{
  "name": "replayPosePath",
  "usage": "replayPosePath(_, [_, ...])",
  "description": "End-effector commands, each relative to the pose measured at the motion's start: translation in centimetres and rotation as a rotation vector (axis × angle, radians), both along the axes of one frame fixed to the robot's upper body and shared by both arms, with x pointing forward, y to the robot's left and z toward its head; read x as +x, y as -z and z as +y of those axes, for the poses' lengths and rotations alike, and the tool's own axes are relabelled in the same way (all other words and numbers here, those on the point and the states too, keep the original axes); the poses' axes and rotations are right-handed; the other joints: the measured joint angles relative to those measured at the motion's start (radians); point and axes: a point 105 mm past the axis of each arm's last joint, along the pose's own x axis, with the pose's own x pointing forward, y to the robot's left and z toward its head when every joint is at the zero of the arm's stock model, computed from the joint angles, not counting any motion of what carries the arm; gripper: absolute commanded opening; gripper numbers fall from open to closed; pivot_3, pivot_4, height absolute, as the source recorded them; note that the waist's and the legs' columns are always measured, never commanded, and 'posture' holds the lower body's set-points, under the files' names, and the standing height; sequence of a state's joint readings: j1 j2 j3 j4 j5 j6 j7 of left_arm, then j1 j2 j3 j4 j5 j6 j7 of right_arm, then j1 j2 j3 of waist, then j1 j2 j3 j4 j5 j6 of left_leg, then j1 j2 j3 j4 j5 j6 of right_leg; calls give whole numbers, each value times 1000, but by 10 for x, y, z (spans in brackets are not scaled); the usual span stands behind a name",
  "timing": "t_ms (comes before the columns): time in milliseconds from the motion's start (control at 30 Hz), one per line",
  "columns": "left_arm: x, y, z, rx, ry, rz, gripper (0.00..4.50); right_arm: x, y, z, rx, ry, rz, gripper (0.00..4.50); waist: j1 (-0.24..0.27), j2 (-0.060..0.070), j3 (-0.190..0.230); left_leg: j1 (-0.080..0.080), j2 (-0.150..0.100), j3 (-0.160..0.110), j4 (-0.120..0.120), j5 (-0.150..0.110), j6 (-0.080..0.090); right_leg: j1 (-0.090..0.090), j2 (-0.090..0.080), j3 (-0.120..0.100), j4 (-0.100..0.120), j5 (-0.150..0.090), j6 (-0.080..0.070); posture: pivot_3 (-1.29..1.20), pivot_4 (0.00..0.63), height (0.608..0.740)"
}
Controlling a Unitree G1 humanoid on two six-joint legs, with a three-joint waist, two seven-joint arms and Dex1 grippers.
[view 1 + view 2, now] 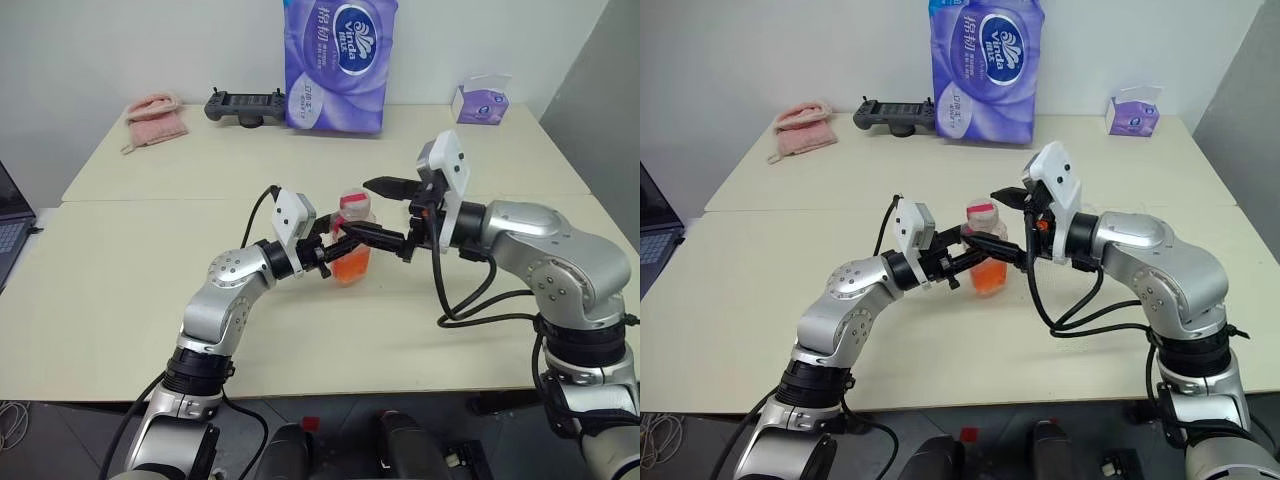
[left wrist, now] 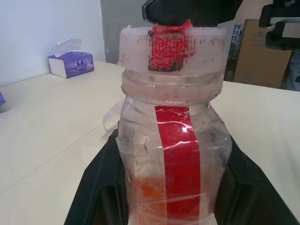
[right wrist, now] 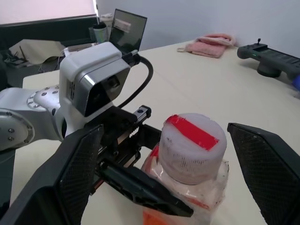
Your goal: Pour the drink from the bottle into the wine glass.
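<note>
The bottle (image 1: pixel 352 240) is clamped by the left gripper (image 1: pixel 338 247); the right gripper (image 3: pixel 173 154), spread wide and empty, flanks its cap (image 3: pixel 193 140), probably for unscrewing next.

The left gripper (image 2: pixel 166 197) clamps the bottle (image 2: pixel 171 154) between its black fingers (image 2: pixel 101 183), with orange drink (image 2: pixel 145 190) low inside. A dark shape, probably the other gripper, sits just above the cap (image 2: pixel 171 44). A tissue box (image 2: pixel 71 63) rests beyond on the bench (image 2: pixel 51 122).

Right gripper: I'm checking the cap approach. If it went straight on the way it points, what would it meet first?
Probably the bottle: its cap sits between the open fingers of the right gripper, though depth is unclear.
</note>
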State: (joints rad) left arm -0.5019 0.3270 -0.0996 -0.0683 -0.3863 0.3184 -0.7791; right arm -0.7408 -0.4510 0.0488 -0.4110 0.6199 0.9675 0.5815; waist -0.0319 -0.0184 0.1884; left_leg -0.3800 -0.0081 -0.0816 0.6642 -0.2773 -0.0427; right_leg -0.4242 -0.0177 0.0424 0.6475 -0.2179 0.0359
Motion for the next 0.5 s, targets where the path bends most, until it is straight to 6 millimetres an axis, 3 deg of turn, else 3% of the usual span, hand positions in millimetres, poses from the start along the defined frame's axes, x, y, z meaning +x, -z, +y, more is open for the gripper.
replayPosePath(33, [-3, -19, 0, -23, 11, -80, 1734, 11, -14, -4, 43, 101, -8, 4500, 0, 0, 0, 0, 0, 0, 0, 0, 0, 0, 0, 0, 0, 0, 0, 0, 150, 740])
replayPosePath(400, [-3, -18, 0, -24, 2, -76, 1734, 9, -10, 4, 72, 93, 97, 4500, 0, 0, 0, 0, 0, 0, -1, 0, 0, 0, 0, 0, 0, 0, 0, 0, 150, 740])
replayPosePath(500, [-3, -18, 0, -24, 2, -76, 1734, 14, -15, 3, 102, 115, 87, 3671, 0, 0, 0, 0, 0, 0, 0, 0, 0, 0, 0, 0, 0, 0, 0, 0, 150, 740])
